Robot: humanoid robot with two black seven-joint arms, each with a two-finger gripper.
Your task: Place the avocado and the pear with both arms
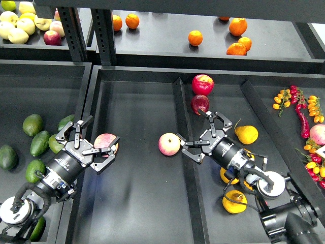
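Low in the right of the frame, the pear [234, 202] lies in the right bin beside the right arm. The avocado [35, 170] lies at lower left among look-alike avocados, just beside the left arm. The left end effector [94, 140], fingers apart, sits beside an apple [105, 144]. The right end effector [199, 134], also spread, holds nothing, near another apple [169, 144].

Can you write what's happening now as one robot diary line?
left hand: open, empty, by avocados | right hand: open, empty | pear: untouched
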